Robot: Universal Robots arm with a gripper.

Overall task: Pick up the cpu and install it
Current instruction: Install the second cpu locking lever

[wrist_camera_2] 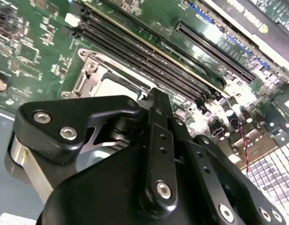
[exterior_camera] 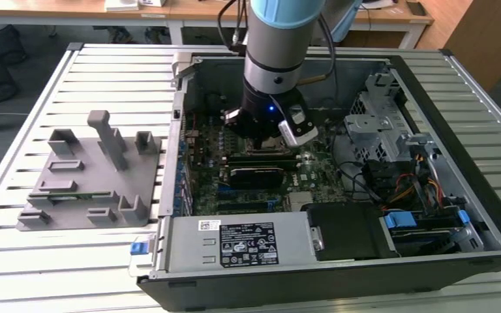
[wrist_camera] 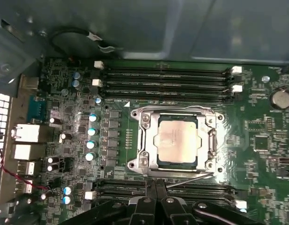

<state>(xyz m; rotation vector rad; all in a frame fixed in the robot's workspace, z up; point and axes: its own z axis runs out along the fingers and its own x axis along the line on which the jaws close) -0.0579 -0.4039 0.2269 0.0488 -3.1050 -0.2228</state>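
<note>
The cpu lies flat in the metal socket frame on the green motherboard, silver top up, the frame's load plate around it. My gripper hovers just beside the socket, over the memory slots, shut with nothing between its fingers. In the second wrist view the black fingers stand pressed together in front of the socket. From the exterior view the gripper hangs inside the open computer case, low over the board.
A grey plastic fixture block stands on the slatted table at the exterior view's left. Inside the case are a power supply, a drive cage, cables and a black expansion card. Memory slots flank the socket.
</note>
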